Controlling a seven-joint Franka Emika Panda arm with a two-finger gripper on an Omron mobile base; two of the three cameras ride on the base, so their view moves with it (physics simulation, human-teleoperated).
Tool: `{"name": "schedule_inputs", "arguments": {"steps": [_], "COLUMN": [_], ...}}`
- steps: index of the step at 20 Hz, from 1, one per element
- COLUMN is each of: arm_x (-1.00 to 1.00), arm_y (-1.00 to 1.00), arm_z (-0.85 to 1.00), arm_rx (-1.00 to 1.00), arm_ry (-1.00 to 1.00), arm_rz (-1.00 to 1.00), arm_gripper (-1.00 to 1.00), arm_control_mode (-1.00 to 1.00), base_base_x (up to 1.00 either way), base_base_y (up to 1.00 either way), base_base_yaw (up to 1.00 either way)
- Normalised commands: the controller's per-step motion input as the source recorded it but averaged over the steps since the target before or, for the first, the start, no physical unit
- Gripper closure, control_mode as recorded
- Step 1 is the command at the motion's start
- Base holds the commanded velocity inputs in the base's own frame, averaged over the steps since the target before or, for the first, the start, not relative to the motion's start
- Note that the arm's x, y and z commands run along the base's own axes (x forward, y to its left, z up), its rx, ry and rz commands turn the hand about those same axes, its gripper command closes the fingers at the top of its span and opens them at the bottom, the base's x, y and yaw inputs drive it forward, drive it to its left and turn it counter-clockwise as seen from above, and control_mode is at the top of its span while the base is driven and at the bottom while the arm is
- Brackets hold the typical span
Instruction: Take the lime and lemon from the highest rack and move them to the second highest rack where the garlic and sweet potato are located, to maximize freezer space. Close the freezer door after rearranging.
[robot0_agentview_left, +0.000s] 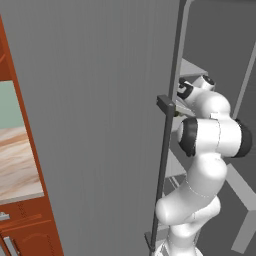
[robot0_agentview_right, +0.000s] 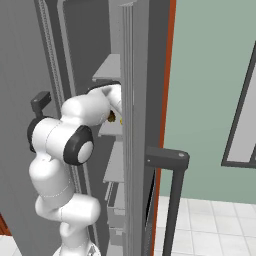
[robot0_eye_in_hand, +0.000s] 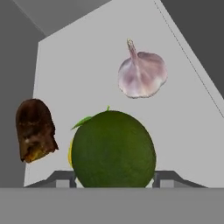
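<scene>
Second highest rack (robot0_eye_in_hand: 192, 131): one lemon (robot0_eye_in_hand: 113, 148), one garlic (robot0_eye_in_hand: 142, 74), one sweet potato (robot0_eye_in_hand: 34, 129).

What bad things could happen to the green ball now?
The lime sits between the gripper tips over the rack. Being round, it might roll once released, perhaps toward the garlic or the sweet potato close beside it. The arm reaches in past the freezer door, so pulling out could brush its edge.

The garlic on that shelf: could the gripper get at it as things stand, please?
Probably not right now. In the hand view the lime sits between the gripper fingertips, so the jaws are occupied. Otherwise the way looks free: the garlic lies beyond on bare shelf, apart from the sweet potato.
</scene>
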Motion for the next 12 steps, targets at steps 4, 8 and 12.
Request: {"name": "schedule_inputs", "arguments": {"steps": [4, 8, 12], "arm_x": [0.09, 0.06, -0.22], "arm_y": [0.0, -0.02, 0.0], "arm_z": [-0.06, 0.07, 0.28], "arm_rx": [0.0, 0.0, 0.0], "arm_ry": [0.0, -0.05, -0.09], "arm_rz": [0.0, 0.0, 0.0], "arm_gripper": [-1.0, -1.0, -1.0], "arm_control_mode": [-1.0, -1.0, -1.0], "base_base_x": [0.0, 0.0, 0.0], "base_base_y": [0.0, 0.0, 0.0], "base_base_yaw": [0.0, 0.0, 0.0]}}
